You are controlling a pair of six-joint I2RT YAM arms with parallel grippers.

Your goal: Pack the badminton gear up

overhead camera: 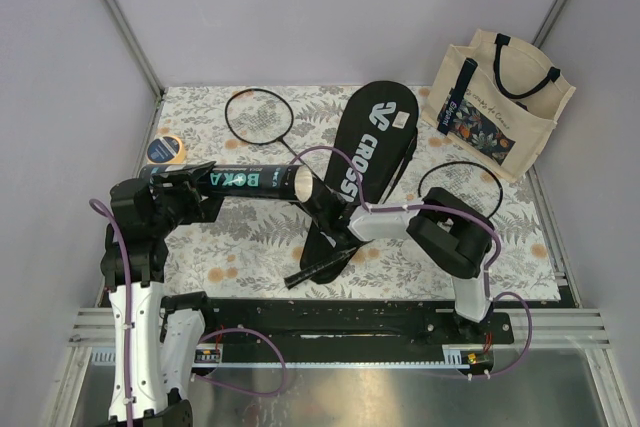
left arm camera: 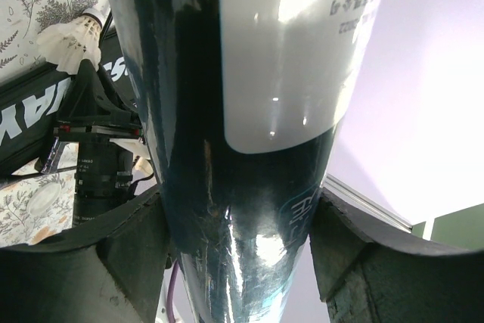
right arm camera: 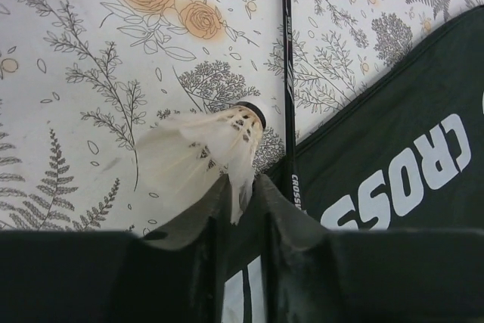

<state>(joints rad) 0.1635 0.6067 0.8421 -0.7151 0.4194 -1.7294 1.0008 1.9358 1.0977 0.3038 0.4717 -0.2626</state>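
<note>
My left gripper [overhead camera: 185, 185] is shut on the black tube with teal lettering [overhead camera: 245, 181] and holds it level above the table, open end to the right; the tube fills the left wrist view [left arm camera: 242, 111]. My right gripper [overhead camera: 322, 209] is shut on the feathers of a white shuttlecock [right arm camera: 200, 153], just right of the tube's mouth; it also shows in the left wrist view [left arm camera: 72, 39]. The black "CROSSWAY" bag [overhead camera: 365, 152] lies in the middle. One racket [overhead camera: 262, 115] lies at the back left. The other racket's head [overhead camera: 462, 185] lies right of the bag.
A cream tote bag [overhead camera: 500, 102] stands at the back right. A yellow-rimmed tape roll [overhead camera: 163, 150] lies at the far left edge. The flowered cloth [overhead camera: 250, 247] covers the table; grey walls close in both sides.
</note>
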